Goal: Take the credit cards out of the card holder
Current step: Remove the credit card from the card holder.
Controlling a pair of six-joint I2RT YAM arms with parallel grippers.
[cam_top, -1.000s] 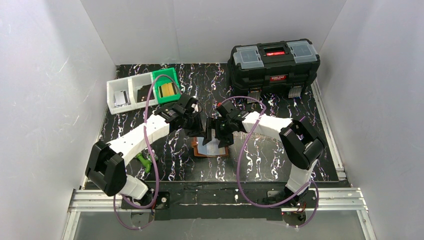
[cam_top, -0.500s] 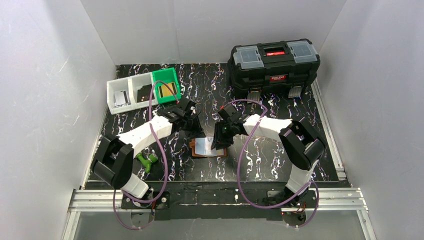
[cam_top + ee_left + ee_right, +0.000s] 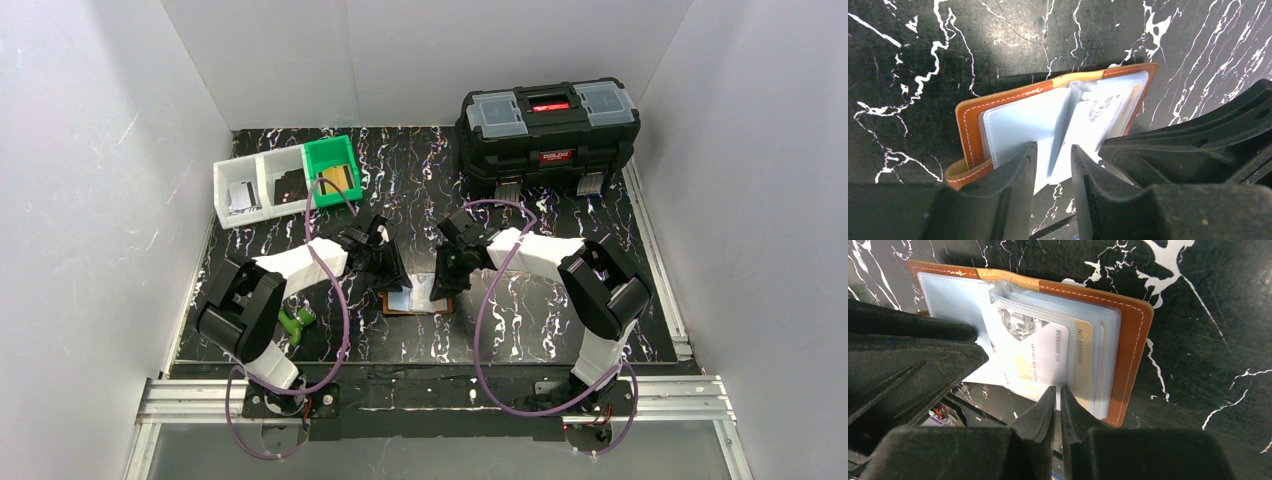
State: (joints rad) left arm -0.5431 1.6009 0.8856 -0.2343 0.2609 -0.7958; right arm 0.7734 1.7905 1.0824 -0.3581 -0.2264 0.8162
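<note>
The brown card holder (image 3: 412, 300) lies open mid-table, its pale blue pockets up (image 3: 970, 125) (image 3: 1130, 340). A white credit card (image 3: 1035, 357) marked VIP sits on the top raised leaf, and a gold card (image 3: 1084, 365) shows in the pocket beneath. My right gripper (image 3: 1058, 390) (image 3: 443, 285) is shut on the near edge of that white card; whether it also pinches the clear pocket I cannot tell. At the holder's left side my left gripper (image 3: 1054, 150) (image 3: 393, 277) stands open, with a thin pocket leaf upright in the gap, touching neither finger.
A big black toolbox (image 3: 548, 125) stands at the back right. White bins (image 3: 258, 188) and a green bin (image 3: 333, 170) with items inside sit at the back left. A small green object (image 3: 293, 322) lies beside the left arm.
The right jaws have closed from wide open onto the card's edge. The left jaws were shut and have parted. Both grippers have come lower over the holder.
</note>
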